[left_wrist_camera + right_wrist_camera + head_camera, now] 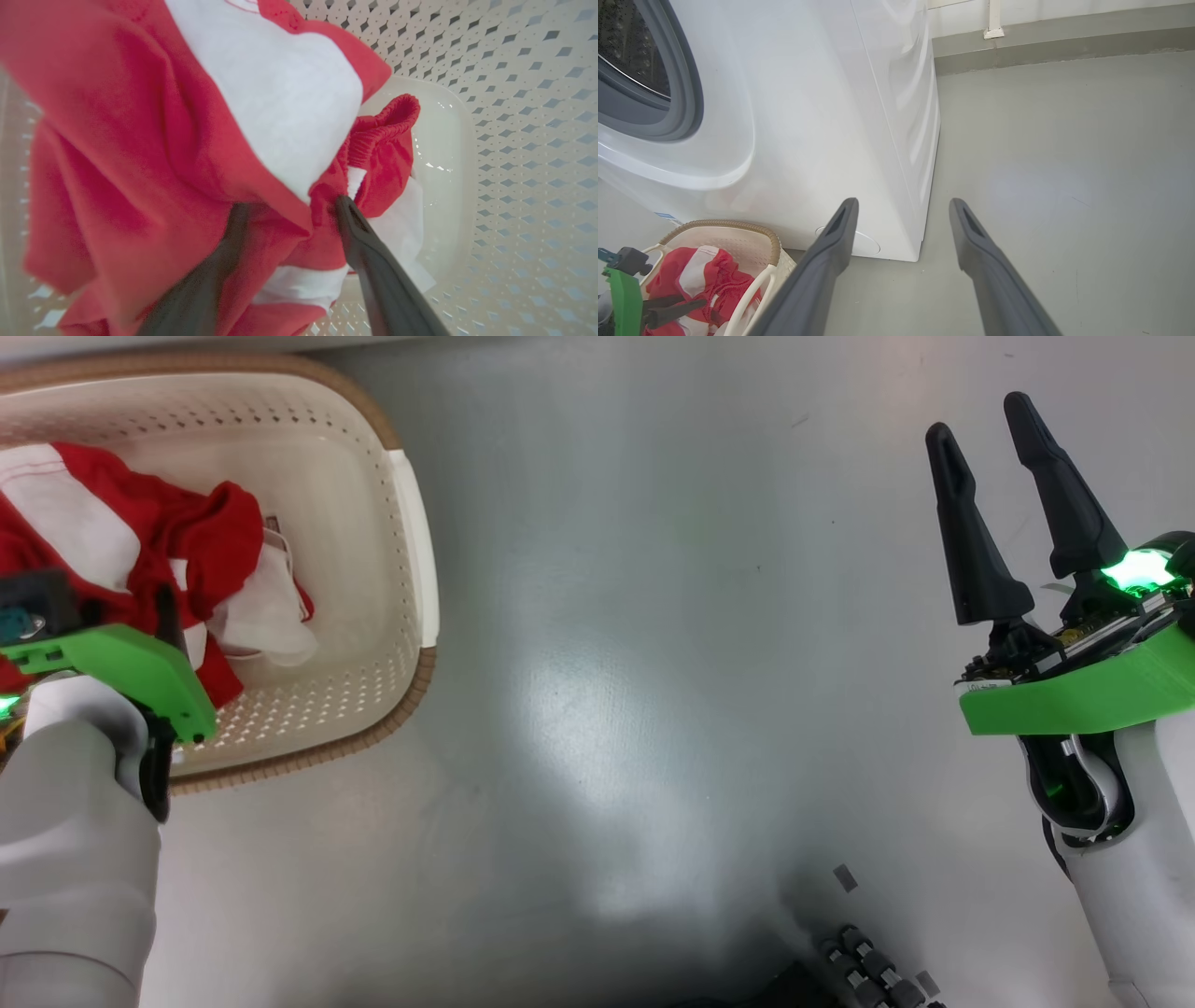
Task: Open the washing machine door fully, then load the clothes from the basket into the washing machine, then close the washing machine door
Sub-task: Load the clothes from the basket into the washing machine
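Clothes point(140, 163) lie bunched inside the wide-open left pincer point(290, 205), within the basket point(514, 140).

The crumpled fabric garment point(140, 537) is bright red with plain white panels and one ribbed red cuff. The rectangular plastic basket point(373, 616) is cream-white. Its walls are patterned with rows of small diamond holes, its rim is a brown woven-look band, and its side handle is white. The box-shaped front-loading washing machine point(808, 116) is glossy white, with a grey rubber ring and a small blue label. The smooth floor point(653, 616) is pale grey-green. The left gripper point(290, 205) and right gripper point(977, 418) have charcoal-black fingers, bright green mounts and white forearms.
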Robot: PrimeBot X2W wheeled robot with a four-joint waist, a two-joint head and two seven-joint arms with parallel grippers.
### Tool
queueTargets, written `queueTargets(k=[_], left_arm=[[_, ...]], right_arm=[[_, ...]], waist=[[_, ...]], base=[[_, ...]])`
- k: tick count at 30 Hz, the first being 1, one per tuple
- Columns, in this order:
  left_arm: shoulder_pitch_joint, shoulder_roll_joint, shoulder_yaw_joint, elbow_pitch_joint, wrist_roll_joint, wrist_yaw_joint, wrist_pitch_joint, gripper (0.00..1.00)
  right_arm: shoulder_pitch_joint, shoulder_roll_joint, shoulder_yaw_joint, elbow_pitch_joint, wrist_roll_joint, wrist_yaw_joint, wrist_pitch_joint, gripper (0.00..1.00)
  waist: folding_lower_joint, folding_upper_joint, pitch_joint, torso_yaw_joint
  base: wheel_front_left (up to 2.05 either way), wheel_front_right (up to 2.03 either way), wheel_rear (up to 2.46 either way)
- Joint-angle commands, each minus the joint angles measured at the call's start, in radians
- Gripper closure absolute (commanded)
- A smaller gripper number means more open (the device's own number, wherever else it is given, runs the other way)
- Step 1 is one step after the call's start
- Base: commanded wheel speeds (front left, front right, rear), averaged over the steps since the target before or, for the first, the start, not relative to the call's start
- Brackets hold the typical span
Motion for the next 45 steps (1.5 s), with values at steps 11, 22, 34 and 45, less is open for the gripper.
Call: queueTargets(k=[11,22,34,45], left_arm=[[0.016,0.038,-0.010,0.015,-0.001,0.001,0.102,0.49],[0.022,0.032,-0.021,0.018,-0.020,-0.007,0.073,1.00],[0.074,0.012,-0.023,0.019,-0.055,-0.033,-0.041,1.00],[0.151,-0.019,-0.035,-0.031,-0.086,-0.058,-0.104,1.00]], right_arm=[[0.032,0.001,0.015,-0.021,-0.003,0.002,-0.005,0.00],[0.030,0.002,0.014,-0.017,-0.003,0.002,-0.005,0.00],[0.035,0.018,0.026,0.001,0.003,0.002,-0.005,0.00],[0.061,0.014,0.038,0.021,0.008,0.002,-0.005,0.00]], waist=[[-0.0001,-0.0001,-0.001,-0.017],[-0.0001,-0.0001,-0.016,-0.007],[-0.0001,-0.0001,-0.110,0.004],[-0.0001,-0.0001,-0.240,0.043]], base=[[0.00,0.00,0.00],[0.00,0.00,0.00],[0.00,0.00,0.00],[0.00,0.00,0.00]])
